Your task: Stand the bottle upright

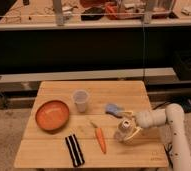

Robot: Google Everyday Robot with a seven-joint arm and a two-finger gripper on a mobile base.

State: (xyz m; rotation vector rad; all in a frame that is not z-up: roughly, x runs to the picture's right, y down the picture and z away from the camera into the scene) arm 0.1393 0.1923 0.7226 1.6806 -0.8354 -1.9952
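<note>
No words, numbers or signs can be read anywhere here. The bottle [124, 128] shows no label that can be made out, and neither does the cup [81, 100] or the orange bowl [52, 115]. The gripper [127, 131] is at the bottle, on the right side of the wooden table [94, 90], and has no writing on it.

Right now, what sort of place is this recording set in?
Probably a lab or workshop: cluttered shelving behind a wooden table with test props, and the gripper at the bottle on the table's right.
</note>
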